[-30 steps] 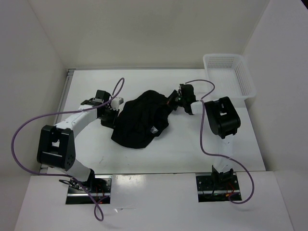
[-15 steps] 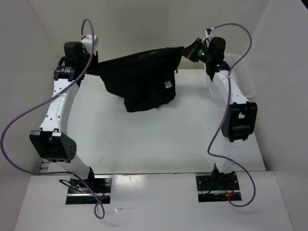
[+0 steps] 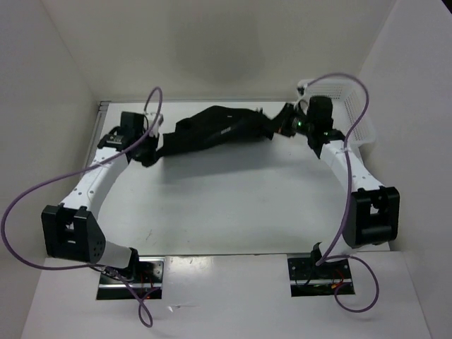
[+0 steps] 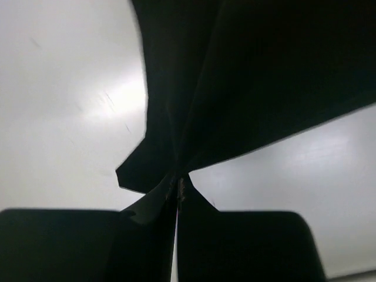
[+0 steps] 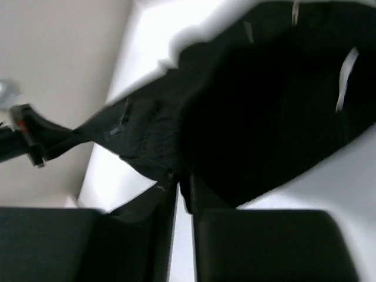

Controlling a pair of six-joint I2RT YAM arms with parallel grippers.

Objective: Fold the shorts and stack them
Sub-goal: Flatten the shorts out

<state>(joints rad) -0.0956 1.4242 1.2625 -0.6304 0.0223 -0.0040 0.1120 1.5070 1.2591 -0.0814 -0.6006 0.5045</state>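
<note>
The black shorts (image 3: 215, 128) hang stretched between my two grippers, low over the far part of the white table, with a small white label mark (image 3: 227, 129) showing. My left gripper (image 3: 150, 147) is shut on the left end of the shorts (image 4: 247, 82). My right gripper (image 3: 278, 127) is starting to open on the right end (image 5: 264, 123). In the left wrist view my gripper (image 4: 177, 185) pinches the cloth. In the right wrist view my gripper (image 5: 178, 181) has the cloth between its fingers, and a white label (image 5: 346, 70) shows.
A white plastic mesh basket (image 3: 353, 113) stands at the far right, just behind my right arm. White walls close the table (image 3: 233, 198) at the back and both sides. Purple cables loop off both arms.
Both grippers lifted the shorts from the table a second ago, held them spread high, and have now come down and nearer; the cloth hangs flatter and lower over the table.
</note>
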